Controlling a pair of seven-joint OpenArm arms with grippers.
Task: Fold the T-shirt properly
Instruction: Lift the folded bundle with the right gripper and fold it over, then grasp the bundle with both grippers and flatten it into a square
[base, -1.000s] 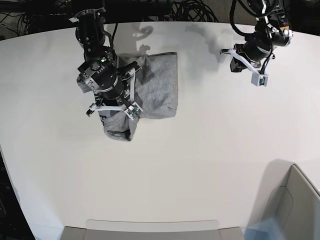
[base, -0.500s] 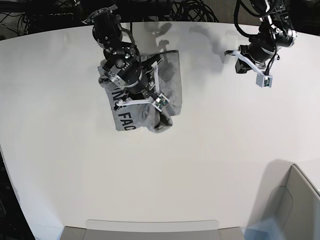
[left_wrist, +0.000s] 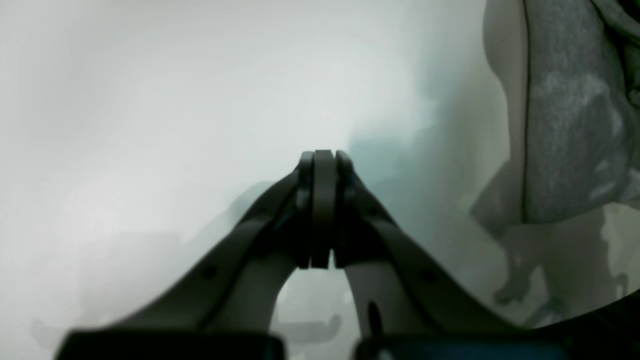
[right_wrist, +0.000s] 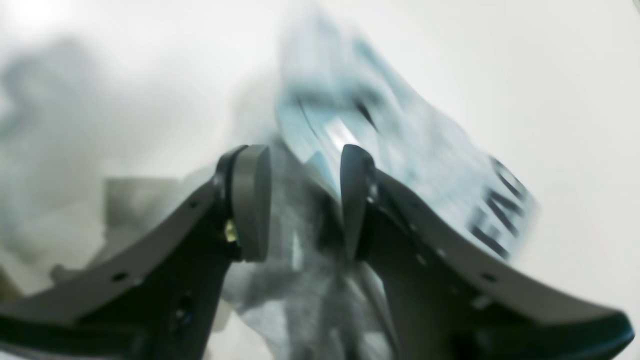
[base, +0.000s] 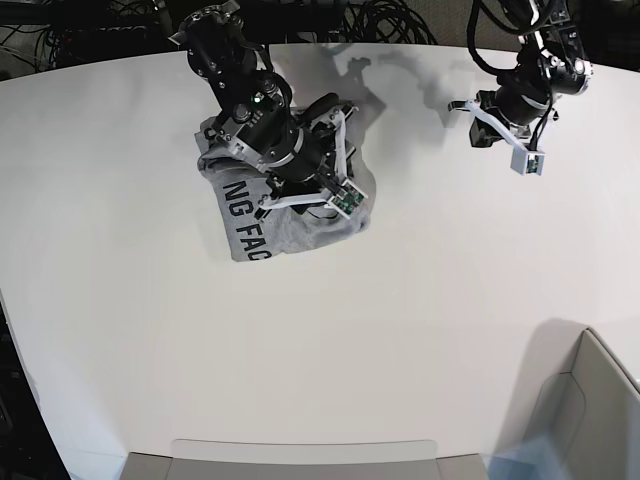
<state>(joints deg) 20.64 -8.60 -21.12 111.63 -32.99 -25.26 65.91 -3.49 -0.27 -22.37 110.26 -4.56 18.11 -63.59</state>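
The heather-grey T-shirt (base: 262, 222) lies bunched in a folded heap at the back left of the white table (base: 400, 320), with black letters facing up along its front-left edge. My right arm (base: 285, 150) hovers over the heap's right half. In the right wrist view my right gripper (right_wrist: 302, 200) is open, its pads (right_wrist: 252, 200) apart, with the blurred T-shirt (right_wrist: 425, 170) close beneath and behind them. My left arm (base: 520, 95) hangs at the back right, away from the cloth. My left gripper (left_wrist: 322, 210) is shut on nothing, and the T-shirt (left_wrist: 565, 125) shows at that view's right edge.
A grey bin (base: 590, 400) stands at the front right corner. A flat grey panel (base: 300, 460) runs along the table's front edge. Black cables (base: 380, 20) lie behind the table's back edge.
My right arm swung right across the T-shirt, carrying a fold over so the lettering now faces up. Its jaws then opened and let the cloth go. My left arm barely moved.
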